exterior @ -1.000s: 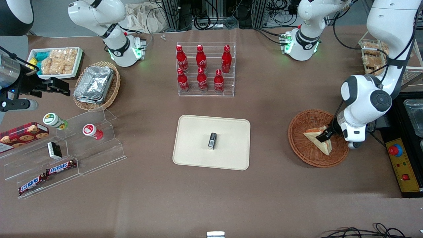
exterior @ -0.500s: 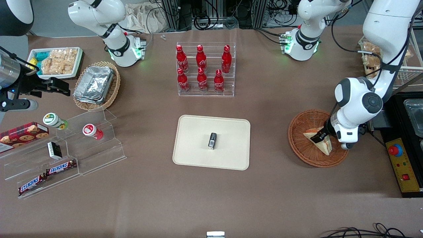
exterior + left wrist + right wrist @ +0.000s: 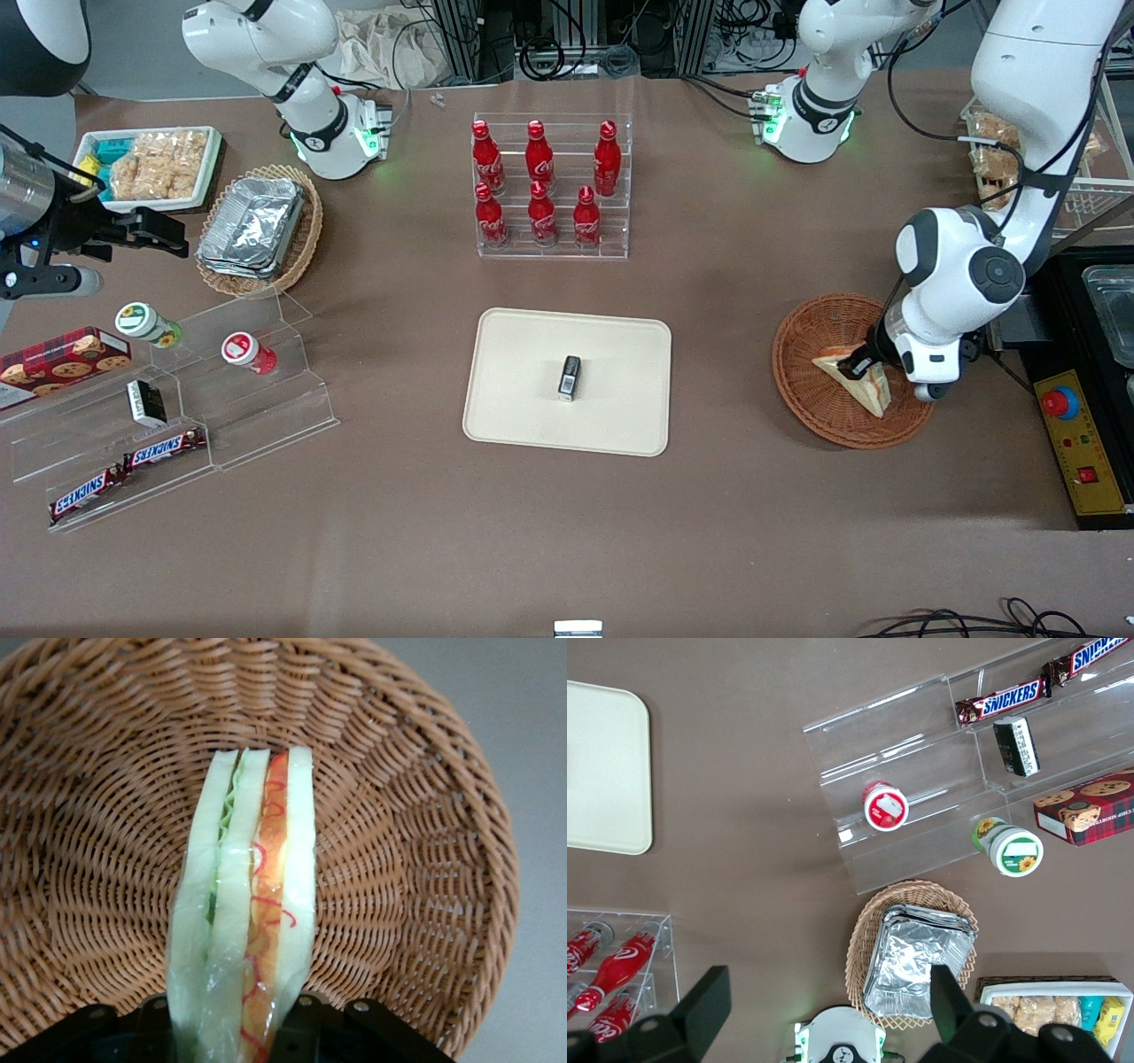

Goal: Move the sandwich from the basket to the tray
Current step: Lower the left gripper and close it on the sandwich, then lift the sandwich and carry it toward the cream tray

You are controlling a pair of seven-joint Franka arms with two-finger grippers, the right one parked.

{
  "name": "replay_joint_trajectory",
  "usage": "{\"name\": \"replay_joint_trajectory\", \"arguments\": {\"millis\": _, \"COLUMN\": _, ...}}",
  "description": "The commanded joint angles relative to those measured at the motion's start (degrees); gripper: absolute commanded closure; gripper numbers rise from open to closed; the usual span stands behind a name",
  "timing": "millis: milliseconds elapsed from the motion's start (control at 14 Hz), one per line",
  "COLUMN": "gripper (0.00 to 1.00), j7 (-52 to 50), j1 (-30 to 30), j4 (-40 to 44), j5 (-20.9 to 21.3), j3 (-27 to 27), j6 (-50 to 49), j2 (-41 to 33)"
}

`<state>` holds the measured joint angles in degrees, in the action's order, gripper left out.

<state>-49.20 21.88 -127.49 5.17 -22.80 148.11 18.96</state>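
My claw (image 3: 861, 364) is down in the basket (image 3: 811, 372) near the worktop's working-arm end, fingers clamped across the sandwich (image 3: 248, 904), whose long axis runs straight out from them. Tray (image 3: 514, 416) sits mid-worktop.

Left gripper (image 3: 861, 364) low, jaws seemingly clamped.

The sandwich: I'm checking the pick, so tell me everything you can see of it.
The sandwich is a triangular wedge of pale white bread in clear wrap, with green, orange and red filling along its cut edge. It stands on edge in the basket, with the gripper shut on it.
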Motion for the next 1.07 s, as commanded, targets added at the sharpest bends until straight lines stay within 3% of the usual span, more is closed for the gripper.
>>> {"name": "replay_joint_trajectory", "arguments": {"millis": 0, "gripper": 1.0, "j7": -2.75, "j1": -0.17, "j4": 3.45, "j5": 1.86, "j3": -0.4, "j6": -6.55, "j2": -2.96}}
{"name": "replay_joint_trajectory", "arguments": {"millis": 286, "gripper": 1.0, "j7": -2.4, "j1": -4.64, "j4": 20.4, "j5": 6.42, "j3": -0.93, "j6": -32.21, "j2": -2.62}}
{"name": "replay_joint_trajectory", "arguments": {"millis": 643, "gripper": 1.0, "j7": 0.41, "j1": -13.77, "j4": 39.57, "j5": 7.49, "j3": -0.93, "j6": -53.32, "j2": -1.56}}
{"name": "replay_joint_trajectory", "arguments": {"millis": 1000, "gripper": 1.0, "j7": 7.16, "j1": -28.18, "j4": 45.73, "j5": 7.4, "j3": -0.93, "j6": -53.72, "j2": 2.81}}
